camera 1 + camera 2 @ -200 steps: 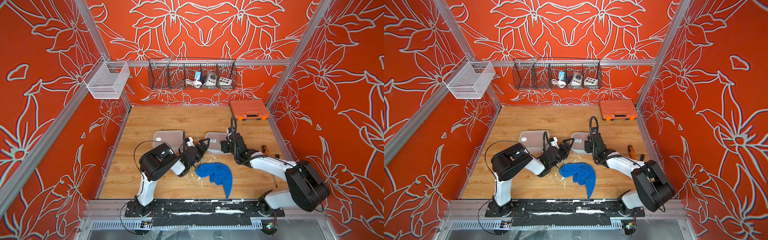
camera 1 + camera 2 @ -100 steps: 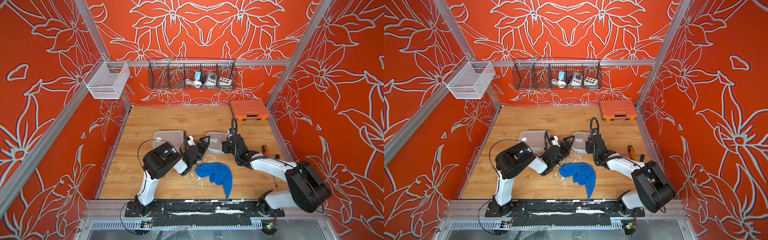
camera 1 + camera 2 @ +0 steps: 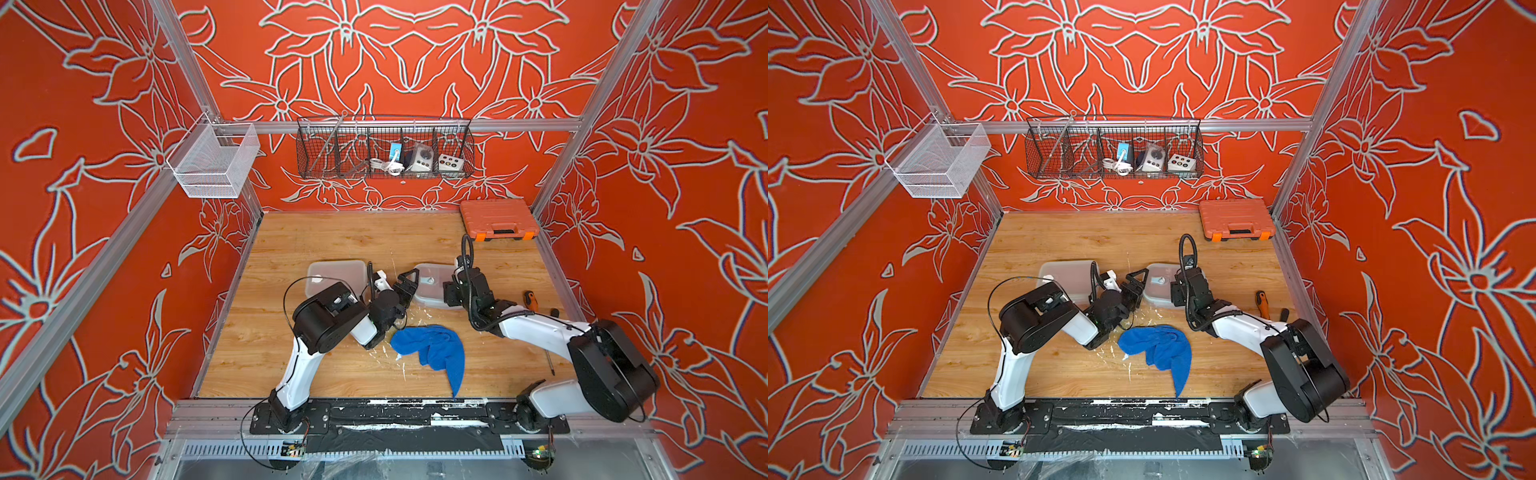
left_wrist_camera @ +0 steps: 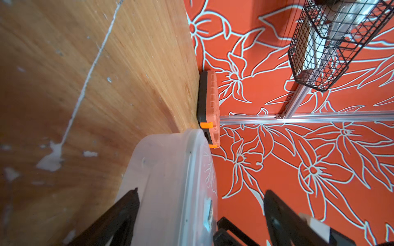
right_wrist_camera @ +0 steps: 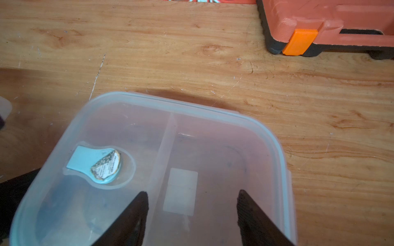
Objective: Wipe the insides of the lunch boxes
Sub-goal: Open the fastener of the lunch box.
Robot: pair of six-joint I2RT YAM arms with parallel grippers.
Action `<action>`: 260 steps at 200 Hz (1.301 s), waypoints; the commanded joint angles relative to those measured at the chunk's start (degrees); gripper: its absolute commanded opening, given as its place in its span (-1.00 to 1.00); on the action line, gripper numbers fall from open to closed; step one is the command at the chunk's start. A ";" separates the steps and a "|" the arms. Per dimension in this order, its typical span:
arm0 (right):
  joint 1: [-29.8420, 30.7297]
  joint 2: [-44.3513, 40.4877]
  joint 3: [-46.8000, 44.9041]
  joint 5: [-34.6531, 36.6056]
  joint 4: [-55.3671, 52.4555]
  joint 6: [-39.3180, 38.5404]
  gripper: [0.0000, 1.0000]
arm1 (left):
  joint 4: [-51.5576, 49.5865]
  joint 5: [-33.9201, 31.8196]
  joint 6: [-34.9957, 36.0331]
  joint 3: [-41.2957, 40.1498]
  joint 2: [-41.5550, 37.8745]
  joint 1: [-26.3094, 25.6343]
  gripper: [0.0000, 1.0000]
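Black left fingers [image 4: 128, 204] spread wide, straddling end of lidded divided lunch box [image 5: 170, 132], one finger clear of lid; right fingers [image 5: 134, 213] half spread over same lid, nothing between. Beside left fingers, away from right fingers: second lunch box [image 3: 336, 274] on wooden surface [image 3: 332, 237]. Behind both: blue cloth [image 3: 432, 353].

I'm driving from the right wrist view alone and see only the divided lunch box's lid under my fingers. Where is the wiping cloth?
Observer: The blue cloth lies crumpled on the table, on the robot's side of your lunch box; neither gripper holds it.
Operator: What's the left gripper doing?
Observer: The left gripper is open, its jaws astride the lid rim at that box's left end.
Operator: And the second box?
Observer: The other lunch box sits on the table to the divided one's left.
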 commanded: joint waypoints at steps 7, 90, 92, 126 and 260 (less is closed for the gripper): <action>0.24 2.44 -1.52 -0.85 -7.84 -0.57 0.33 | 4.91 2.22 -2.38 1.99 1.97 -0.24 0.71; 0.33 3.15 -0.81 -0.51 -10.62 -0.97 0.27 | -0.10 3.48 -1.64 2.28 -0.62 -0.54 0.16; 0.31 3.19 -0.78 -0.39 -10.74 -0.90 0.27 | -0.57 3.48 -1.63 2.28 -0.75 -0.58 0.14; 0.27 2.89 -0.24 1.02 -12.54 -1.09 0.19 | -8.37 1.20 0.17 1.02 -4.62 -0.94 -0.16; 2.24 6.02 2.31 3.55 -14.99 -1.72 0.00 | -24.27 -4.12 6.81 1.74 -11.49 -1.12 -0.37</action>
